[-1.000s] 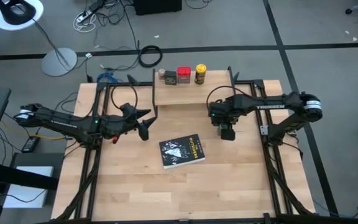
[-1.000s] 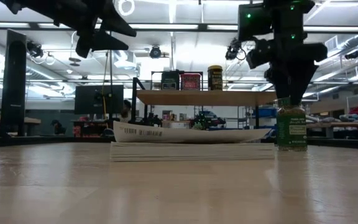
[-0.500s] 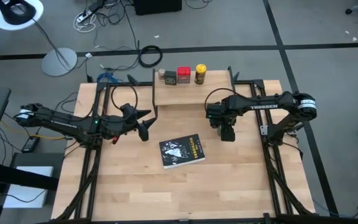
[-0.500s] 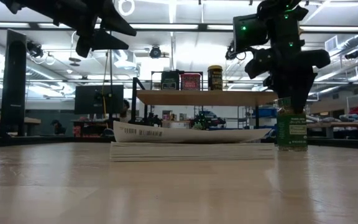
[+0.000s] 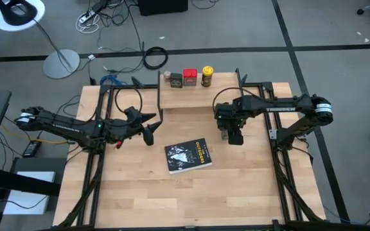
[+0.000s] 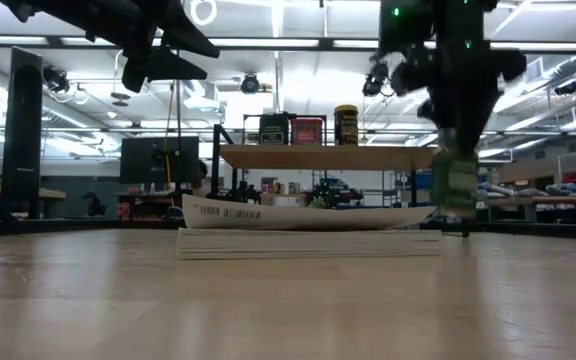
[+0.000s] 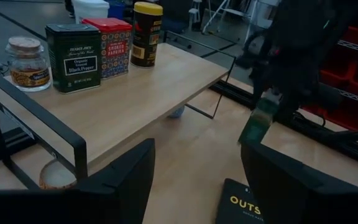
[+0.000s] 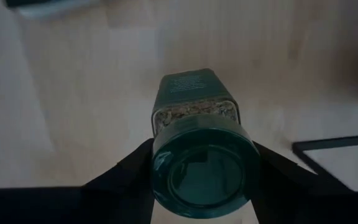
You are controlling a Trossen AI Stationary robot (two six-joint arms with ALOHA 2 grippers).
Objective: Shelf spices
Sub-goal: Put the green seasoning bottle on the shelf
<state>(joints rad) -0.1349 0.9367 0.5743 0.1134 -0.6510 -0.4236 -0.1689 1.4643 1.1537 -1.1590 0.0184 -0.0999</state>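
The green-topped jar (image 8: pixel 199 124) is in my right gripper (image 5: pixel 234 136), above the table right of the black book (image 5: pixel 187 155). In the low view the jar (image 6: pixel 455 185) hangs clear of the tabletop. The shelf (image 5: pixel 198 97) stands at the table's far edge. On it stand the pale little jar (image 7: pixel 27 62), the dark green-black tin (image 7: pixel 73 56), the red tin (image 7: pixel 109 45) and the yellow-topped jar (image 7: pixel 146 32) in a row. My left gripper (image 5: pixel 149 131) hovers open, left of the book. My right gripper pinches the jar at its green cap (image 8: pixel 201 165), one finger (image 8: pixel 129 168) on each side. The fingers come from above, pointing down. The jar hangs below them, lifted clear of the table and roughly upright.
The black book (image 6: pixel 308 230) lies flat near the table's middle, between the two grippers. Black metal frame rails (image 5: pixel 278 160) run along the left and right table edges. Bare shelf plank (image 7: pixel 166 74) shows beside the yellow-topped jar.
My right gripper has moved up, and the green-topped jar has gone with it. The jar stood on the table right of the book and now hangs clear of the tabletop. The left arm has kept still.
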